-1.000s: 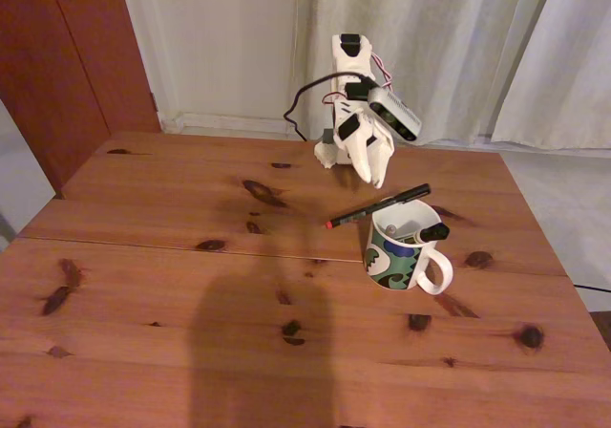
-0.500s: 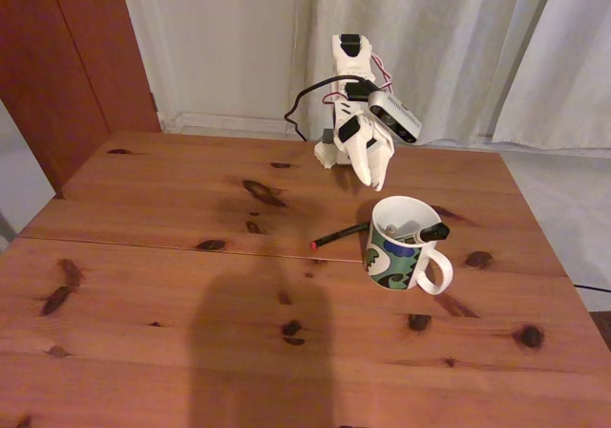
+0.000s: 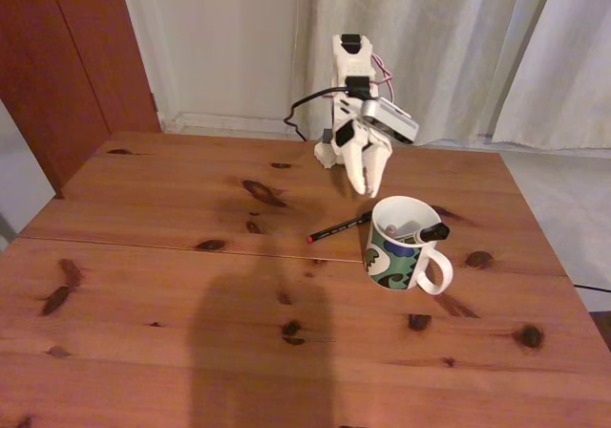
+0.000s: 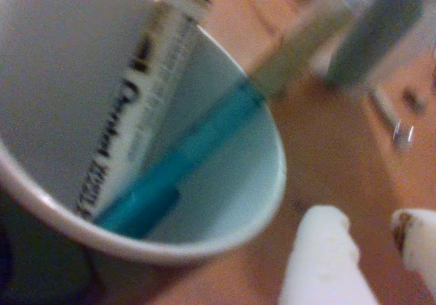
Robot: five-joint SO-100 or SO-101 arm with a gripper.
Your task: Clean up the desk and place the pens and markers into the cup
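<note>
Beside cup (image 3: 399, 246), black pen (image 3: 338, 227) on desk (image 3: 191, 285)

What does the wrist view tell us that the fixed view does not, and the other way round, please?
The wrist view looks into the cup, where the white marker with black print and the teal-green pen lean side by side against the inner wall. The fixed view alone shows the black pen with red tip lying on the desk left of the cup, the cup's handle and pattern, the arm and the curtains. Both show the cup, the wooden desk and the gripper with nothing between its fingers.
</note>
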